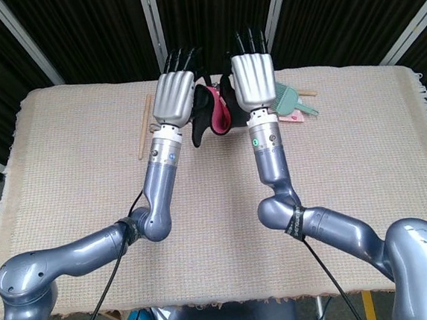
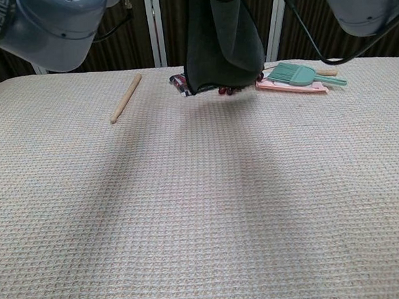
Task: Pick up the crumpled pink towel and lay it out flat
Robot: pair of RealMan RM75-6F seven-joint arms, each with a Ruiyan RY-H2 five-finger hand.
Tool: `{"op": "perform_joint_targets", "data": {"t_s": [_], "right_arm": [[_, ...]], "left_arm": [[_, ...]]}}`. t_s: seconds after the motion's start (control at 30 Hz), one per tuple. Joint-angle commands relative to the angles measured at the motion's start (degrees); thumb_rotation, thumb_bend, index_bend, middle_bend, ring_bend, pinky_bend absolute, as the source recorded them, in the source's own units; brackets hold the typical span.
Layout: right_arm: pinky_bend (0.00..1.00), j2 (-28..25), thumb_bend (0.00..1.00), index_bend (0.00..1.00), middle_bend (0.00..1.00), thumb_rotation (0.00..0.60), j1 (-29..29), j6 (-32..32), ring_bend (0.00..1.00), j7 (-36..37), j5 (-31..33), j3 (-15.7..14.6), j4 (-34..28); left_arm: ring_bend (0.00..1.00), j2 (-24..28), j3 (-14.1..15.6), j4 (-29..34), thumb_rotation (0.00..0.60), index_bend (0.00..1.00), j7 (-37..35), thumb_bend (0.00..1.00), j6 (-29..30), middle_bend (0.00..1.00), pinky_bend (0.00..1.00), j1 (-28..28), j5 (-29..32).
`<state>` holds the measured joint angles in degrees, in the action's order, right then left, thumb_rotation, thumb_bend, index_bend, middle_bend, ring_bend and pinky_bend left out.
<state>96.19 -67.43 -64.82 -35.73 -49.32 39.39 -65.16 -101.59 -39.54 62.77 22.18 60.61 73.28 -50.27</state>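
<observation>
Pink towel bunched between left hand and right hand; fingers' hold hidden behind palms.

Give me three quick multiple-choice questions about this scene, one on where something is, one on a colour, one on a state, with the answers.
1. Where does the wooden stick lie?
A. left of the hanging towel
B. on the green brush
C. under the towel

2. What colour is the towel's outer side in the chest view?
A. white
B. dark grey
C. yellow

3. How is the towel now?
A. flat on the table
B. hanging, held up by both hands
C. folded on the brush

Answers: 1 A, the stick lies alone on the cloth to the left. 2 B, only its inner face shows pink. 3 B, the left hand and right hand hold it above the table.
</observation>
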Motion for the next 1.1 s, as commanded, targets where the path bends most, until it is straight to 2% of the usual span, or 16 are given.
{"op": "perform_joint_targets", "data": {"t_s": [0.03, 0.2, 0.33, 0.57, 0.73, 0.83, 0.93, 1.1], "right_arm": [[0.0, 0.31, 0.56, 0.63, 0.18, 0.6, 0.15, -0.91, 0.02, 0.32, -0.21, -1.34, 0.09], [0.0, -1.13, 0.56, 0.63, 0.18, 0.6, 4.05, -4.02, 0.02, -2.24, 1.63, -4.52, -6.33], [0.0, -3.51, 0.56, 0.63, 0.18, 0.6, 8.46, -8.42, 0.02, -5.53, 1.78, -8.35, -15.26], [0.0, -6.24, 0.56, 0.63, 0.18, 0.6, 13.31, -13.93, 0.02, -8.92, 1.58, -12.59, -26.51], [0.0, -7.41, 0.56, 0.63, 0.18, 0.6, 15.48, -16.83, 0.02, -10.61, 0.72, -14.88, -31.44], [0.0, -8.44, 0.56, 0.63, 0.18, 0.6, 17.31, -18.68, 0.02, -11.61, 0.06, -16.79, -34.33], [0.0, -8.87, 0.56, 0.63, 0.18, 0.6, 18.76, -19.74, 0.02, -11.63, -0.42, -18.15, -35.55], [0.0, -9.77, 0.56, 0.63, 0.18, 0.6, 20.68, -21.39, 0.02, -11.87, -1.16, -19.35, -36.34]], "left_arm": [[0.0, -1.64, -0.18, -3.04, 0.6, 0.61, -3.56, 0.53, -0.57, 0.11, 0.0, 2.2, -0.89], [0.0, -1.59, 3.99, 1.06, 0.6, 0.61, -4.67, 0.53, 1.39, 0.11, 0.0, -1.74, -1.46], [0.0, -0.26, 8.45, 7.5, 0.6, 0.61, -4.41, 0.53, 4.1, 0.11, 0.0, -6.71, -2.48], [0.0, 2.31, 12.96, 16.36, 0.6, 0.61, -2.93, 0.53, 7.29, 0.11, 0.0, -11.95, -3.86], [0.0, 3.89, 15.04, 22.56, 0.6, 0.61, -2.69, 0.53, 9.94, 0.11, 0.0, -15.0, -5.24], [0.0, 5.92, 17.5, 27.49, 0.6, 0.61, -2.15, 0.53, 12.15, 0.11, 0.0, -17.87, -7.16], [0.0, 7.37, 19.1, 30.12, 0.6, 0.62, -1.84, 0.53, 13.16, 0.11, 0.0, -19.94, -8.06], [0.0, 8.81, 20.04, 33.11, 0.6, 0.62, -1.76, 0.53, 14.12, 0.11, 0.0, -22.1, -8.76]]}}
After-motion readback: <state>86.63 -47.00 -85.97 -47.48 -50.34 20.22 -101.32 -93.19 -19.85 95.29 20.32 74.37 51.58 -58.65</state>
